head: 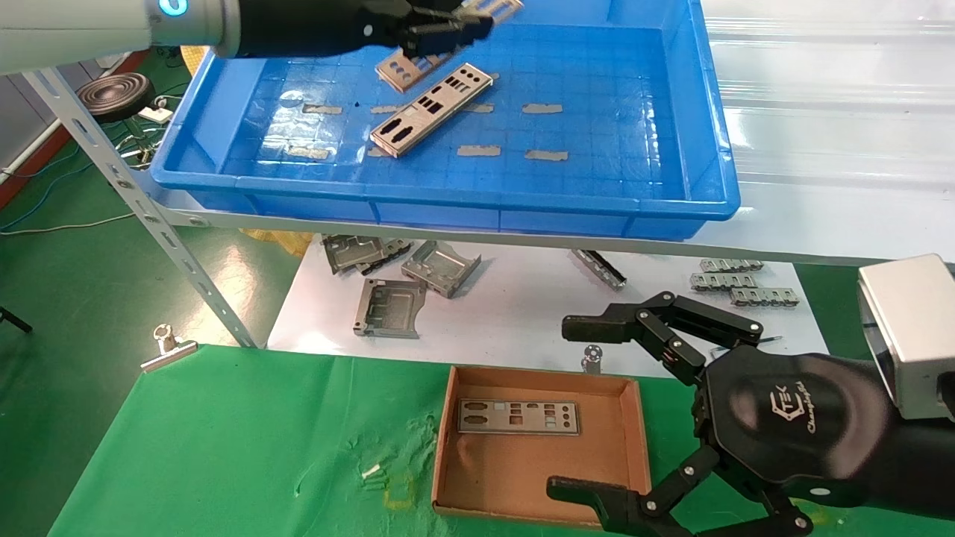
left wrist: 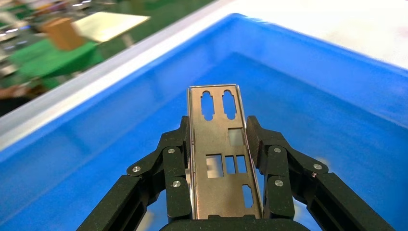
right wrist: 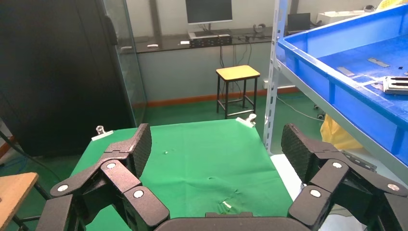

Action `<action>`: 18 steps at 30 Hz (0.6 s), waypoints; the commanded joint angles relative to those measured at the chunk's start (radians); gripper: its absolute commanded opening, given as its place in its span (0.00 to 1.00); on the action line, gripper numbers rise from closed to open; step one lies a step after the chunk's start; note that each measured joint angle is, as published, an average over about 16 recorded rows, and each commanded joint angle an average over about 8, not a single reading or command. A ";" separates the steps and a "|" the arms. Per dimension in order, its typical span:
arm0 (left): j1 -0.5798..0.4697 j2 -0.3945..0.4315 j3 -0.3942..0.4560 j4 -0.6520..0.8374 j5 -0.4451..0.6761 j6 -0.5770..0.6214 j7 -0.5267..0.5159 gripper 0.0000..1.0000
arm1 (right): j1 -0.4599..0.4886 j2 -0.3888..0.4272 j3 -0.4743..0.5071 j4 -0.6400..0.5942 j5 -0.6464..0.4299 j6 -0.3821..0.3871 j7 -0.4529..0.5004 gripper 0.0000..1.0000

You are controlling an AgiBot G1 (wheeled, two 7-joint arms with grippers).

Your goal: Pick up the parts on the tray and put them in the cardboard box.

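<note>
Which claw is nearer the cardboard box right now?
Right. The right claw hangs open beside the cardboard box, at its right wall. The left claw is up over the tray, gripping a part.

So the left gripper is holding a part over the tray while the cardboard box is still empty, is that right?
Not quite: the box already has one part in it, as the head view shows. The left gripper does hold a part over the tray.
</note>
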 commanded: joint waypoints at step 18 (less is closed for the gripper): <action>0.133 -0.175 0.071 -0.311 -0.074 0.423 0.165 0.00 | 0.000 0.000 0.000 0.000 0.000 0.000 0.000 1.00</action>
